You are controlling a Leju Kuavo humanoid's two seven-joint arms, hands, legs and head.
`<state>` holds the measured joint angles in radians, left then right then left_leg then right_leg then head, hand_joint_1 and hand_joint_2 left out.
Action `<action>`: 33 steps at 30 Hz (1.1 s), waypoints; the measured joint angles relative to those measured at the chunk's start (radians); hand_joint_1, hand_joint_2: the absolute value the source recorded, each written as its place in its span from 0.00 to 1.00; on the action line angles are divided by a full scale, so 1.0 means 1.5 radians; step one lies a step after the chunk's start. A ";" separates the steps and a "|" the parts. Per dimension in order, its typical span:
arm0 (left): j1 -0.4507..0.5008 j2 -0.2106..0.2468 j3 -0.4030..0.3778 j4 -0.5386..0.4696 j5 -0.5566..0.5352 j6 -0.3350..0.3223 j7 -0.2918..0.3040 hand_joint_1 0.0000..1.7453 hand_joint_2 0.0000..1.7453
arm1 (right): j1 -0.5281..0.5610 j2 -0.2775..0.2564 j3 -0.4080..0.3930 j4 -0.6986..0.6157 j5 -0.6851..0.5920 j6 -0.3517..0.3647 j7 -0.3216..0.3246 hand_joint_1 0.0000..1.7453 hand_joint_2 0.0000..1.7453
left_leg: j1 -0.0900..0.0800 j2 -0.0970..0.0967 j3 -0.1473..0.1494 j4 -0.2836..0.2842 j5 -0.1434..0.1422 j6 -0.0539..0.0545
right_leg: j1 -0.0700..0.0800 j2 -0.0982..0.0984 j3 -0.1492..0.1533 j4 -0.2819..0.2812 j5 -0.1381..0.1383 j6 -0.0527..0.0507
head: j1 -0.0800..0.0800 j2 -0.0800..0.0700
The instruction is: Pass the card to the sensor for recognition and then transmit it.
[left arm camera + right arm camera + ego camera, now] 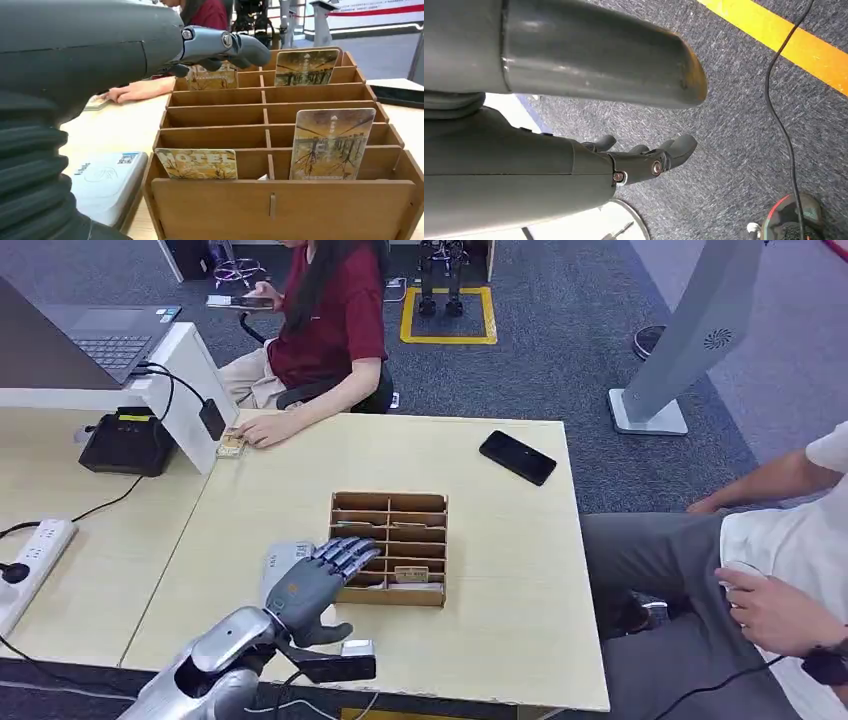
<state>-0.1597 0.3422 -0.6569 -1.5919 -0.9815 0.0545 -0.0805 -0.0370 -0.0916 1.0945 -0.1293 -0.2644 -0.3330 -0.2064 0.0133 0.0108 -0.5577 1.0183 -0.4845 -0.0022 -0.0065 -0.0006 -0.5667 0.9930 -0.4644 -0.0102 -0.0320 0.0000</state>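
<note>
A wooden card rack [390,548] stands mid-table with several hotel cards in its slots. In the left wrist view one card [332,143] stands upright at the front, another [198,163] lies sideways beside it, and two more stand at the back. The white card sensor [275,562] lies flat against the rack's left side, also seen close up [107,180]. My left hand [318,580] hovers over the sensor and the rack's left edge, fingers [220,45] stretched out above the slots, holding nothing. My right hand [639,162] hangs over the carpet, fingers apart and empty.
A black phone [517,457] lies at the table's far right. A seated person in red rests a hand on a card [232,445] at the far left edge. Another person sits at the right [780,570]. A laptop, black terminal [125,443] and power strip [35,555] occupy the left desk.
</note>
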 joint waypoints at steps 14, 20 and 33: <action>-0.006 -0.014 0.000 0.028 0.004 0.001 0.012 0.00 1.00 | -0.001 0.001 0.000 0.000 0.000 0.000 0.000 0.00 0.00 | 0.000 0.000 0.000 0.000 0.000 0.000 | 0.000 0.000 0.000 0.000 0.000 0.000 | 0.000 0.000; -0.009 -0.016 0.000 0.037 0.001 0.003 0.024 0.00 1.00 | -0.001 0.001 0.001 0.000 0.000 -0.001 -0.002 0.00 0.00 | 0.000 0.000 0.000 0.000 0.000 0.000 | 0.000 0.000 0.000 0.000 0.000 0.000 | 0.000 0.000; -0.011 -0.017 0.009 0.039 -0.001 0.003 0.025 0.00 1.00 | -0.001 0.001 0.002 0.000 0.000 -0.005 -0.007 0.00 0.00 | 0.000 0.000 0.000 0.000 0.000 0.000 | 0.000 0.000 0.000 0.000 0.000 0.000 | 0.000 0.000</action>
<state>-0.1762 0.3170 -0.6439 -1.5335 -0.9823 0.0591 -0.0435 -0.0392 -0.0904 1.0967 -0.1293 -0.2647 -0.3399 -0.2163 0.0132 0.0108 -0.5578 1.0183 -0.4844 -0.0021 -0.0066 -0.0007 -0.5667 0.9930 -0.4644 -0.0102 -0.0320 0.0004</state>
